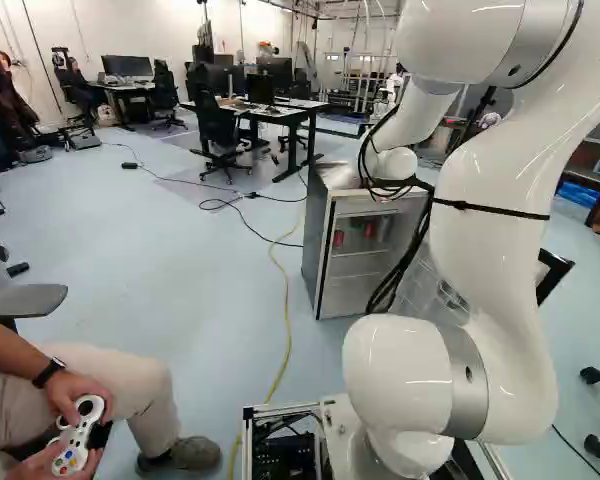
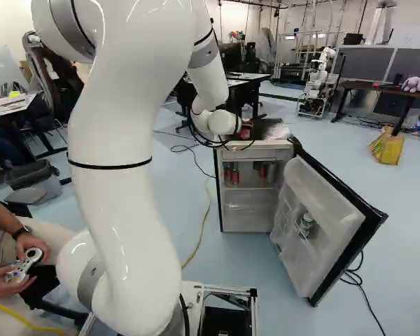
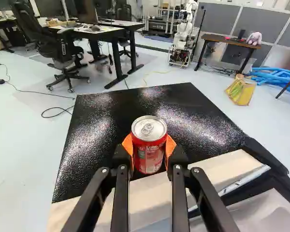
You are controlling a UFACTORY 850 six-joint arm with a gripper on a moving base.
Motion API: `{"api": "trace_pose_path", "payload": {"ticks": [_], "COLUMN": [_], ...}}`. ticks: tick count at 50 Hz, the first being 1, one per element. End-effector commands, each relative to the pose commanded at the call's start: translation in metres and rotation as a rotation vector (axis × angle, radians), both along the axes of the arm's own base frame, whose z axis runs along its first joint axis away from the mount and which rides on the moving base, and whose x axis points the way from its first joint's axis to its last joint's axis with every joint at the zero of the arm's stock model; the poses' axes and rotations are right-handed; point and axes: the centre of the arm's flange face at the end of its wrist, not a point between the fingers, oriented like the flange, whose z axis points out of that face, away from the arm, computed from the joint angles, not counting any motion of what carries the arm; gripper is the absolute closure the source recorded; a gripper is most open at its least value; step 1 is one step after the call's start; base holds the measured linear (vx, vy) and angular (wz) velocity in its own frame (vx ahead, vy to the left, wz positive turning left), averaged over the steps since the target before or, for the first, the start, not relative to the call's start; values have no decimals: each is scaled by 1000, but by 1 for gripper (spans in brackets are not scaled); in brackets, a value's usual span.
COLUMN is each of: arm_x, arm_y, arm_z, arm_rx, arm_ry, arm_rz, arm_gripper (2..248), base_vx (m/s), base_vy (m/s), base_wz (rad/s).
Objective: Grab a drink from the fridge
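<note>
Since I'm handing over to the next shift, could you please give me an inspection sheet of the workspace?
Surface: fridge top, black
Job's things: can upright, its contact with the top unclear; fridge door open, red cans inside
Clutter: yellow bag on floor
Gripper: shut on the can
Cables: yellow one on floor; black ones hang from the arm
Surroundings: seated person with controller

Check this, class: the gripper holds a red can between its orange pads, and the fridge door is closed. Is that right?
Not quite: the fridge door is not closed. The right base view shows it swung wide open, with a bottle in its rack. The gripper does hold a red can between its orange pads.
</note>
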Motion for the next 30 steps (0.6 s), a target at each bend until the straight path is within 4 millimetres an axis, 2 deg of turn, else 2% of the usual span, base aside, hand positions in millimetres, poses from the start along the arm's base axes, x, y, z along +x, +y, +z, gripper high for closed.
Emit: {"api": "trace_pose_path", "payload": {"ticks": [30], "arm_x": [3], "arm_y": [0], "arm_z": [-1], "arm_rx": [0], "arm_ry": [-1], "arm_rz": [1], "arm_gripper": [165], "base_vx": [0], "base_vy": [0], "base_wz": [0]}}
